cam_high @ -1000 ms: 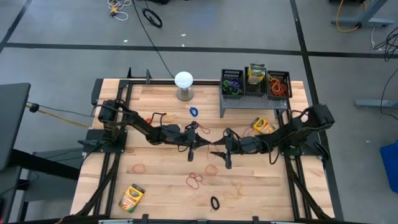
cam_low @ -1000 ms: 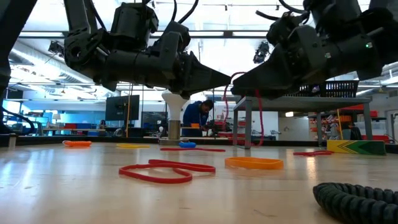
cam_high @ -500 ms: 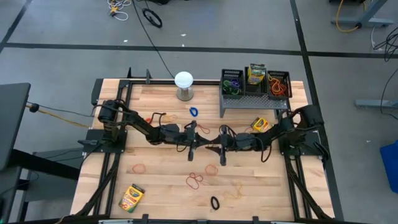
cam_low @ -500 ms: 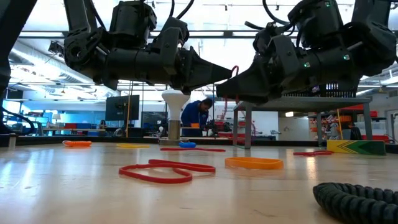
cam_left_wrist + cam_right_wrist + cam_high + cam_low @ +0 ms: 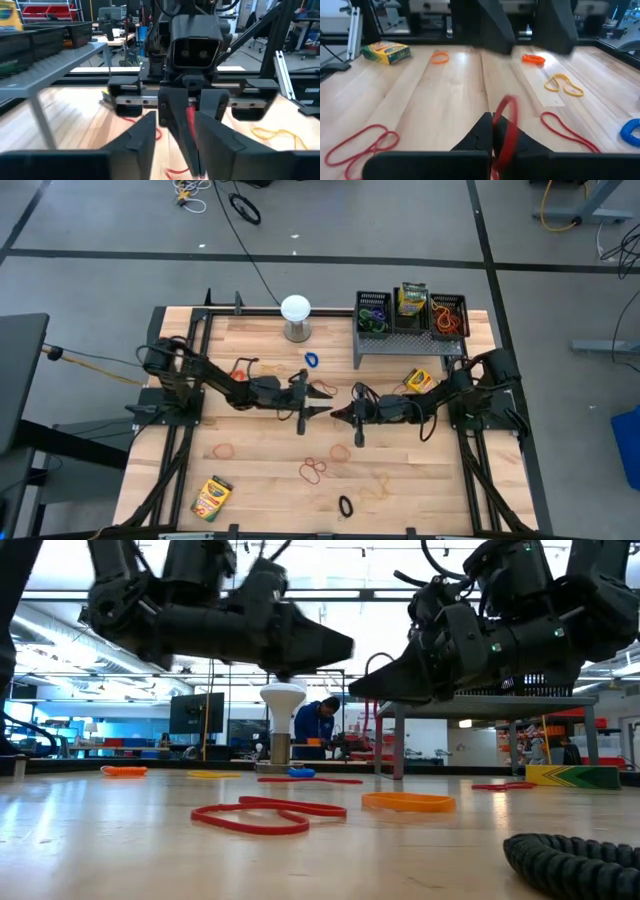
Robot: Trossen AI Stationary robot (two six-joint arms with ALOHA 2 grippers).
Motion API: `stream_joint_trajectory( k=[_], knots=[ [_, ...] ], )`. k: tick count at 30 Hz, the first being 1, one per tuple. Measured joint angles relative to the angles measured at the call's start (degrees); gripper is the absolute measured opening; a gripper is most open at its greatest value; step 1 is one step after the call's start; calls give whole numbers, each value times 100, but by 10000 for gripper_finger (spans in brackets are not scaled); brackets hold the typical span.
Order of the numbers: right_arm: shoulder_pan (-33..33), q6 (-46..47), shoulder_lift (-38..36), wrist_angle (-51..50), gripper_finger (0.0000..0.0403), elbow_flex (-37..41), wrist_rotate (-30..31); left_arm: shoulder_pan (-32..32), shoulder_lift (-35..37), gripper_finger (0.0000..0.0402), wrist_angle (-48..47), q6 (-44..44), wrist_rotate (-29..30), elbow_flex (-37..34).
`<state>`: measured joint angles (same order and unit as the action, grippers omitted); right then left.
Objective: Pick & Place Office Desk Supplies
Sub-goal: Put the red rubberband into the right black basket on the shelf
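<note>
A red rubber band [image 5: 507, 120] is clear of the table at mid-table, with my right gripper [image 5: 338, 416] shut on it. In the low view its loop [image 5: 373, 665] arches above the right fingers. My left gripper [image 5: 326, 400] faces the right one tip to tip and is open. Its fingers stand on either side of the band [image 5: 190, 120] without touching it. Three black mesh bins [image 5: 412, 315] stand on the grey riser at the far right. One crayon box [image 5: 421, 380] lies flat on the table by the riser, another [image 5: 211, 497] at the near left. My right gripper pinches the red rubber band's strand [image 5: 501, 131] between its two shut fingers. The fingers come nearly level from the table's right. The band is lifted clear of the table, and part of its loop stands above the fingertips.
Loose bands lie around: blue [image 5: 311, 360] toward the far side, red [image 5: 313, 471], orange [image 5: 221, 449] and black [image 5: 345, 506] toward the near side. A white globe [image 5: 295, 310] stands at the far middle. The riser's legs [image 5: 398, 740] stand behind the grippers.
My right gripper has gone toward the table's left, up to the left gripper, and has shut on the red band. My left gripper has then opened, let the band go, and risen a little. The band now stays with the right fingers.
</note>
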<state>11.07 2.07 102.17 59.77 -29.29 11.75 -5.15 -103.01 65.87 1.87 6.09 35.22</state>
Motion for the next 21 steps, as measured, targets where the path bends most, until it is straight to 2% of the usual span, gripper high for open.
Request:
stream_joint_trajectory(
  k=[5,9,15,21],
  knots=[
    [-2,-52,-96,-277,4,8,194,-2,618,190,84,124,185,-694],
    [-2,-51,-347,-456,2,67,306,0,766,204,703,126,471,-1371],
    [0,-60,-894,-901,1,213,514,0,766,189,1635,76,1180,-2329],
    [0,-295,-2145,-1948,1,209,1060,-2,766,159,2083,-101,1193,-2760]
  ],
)
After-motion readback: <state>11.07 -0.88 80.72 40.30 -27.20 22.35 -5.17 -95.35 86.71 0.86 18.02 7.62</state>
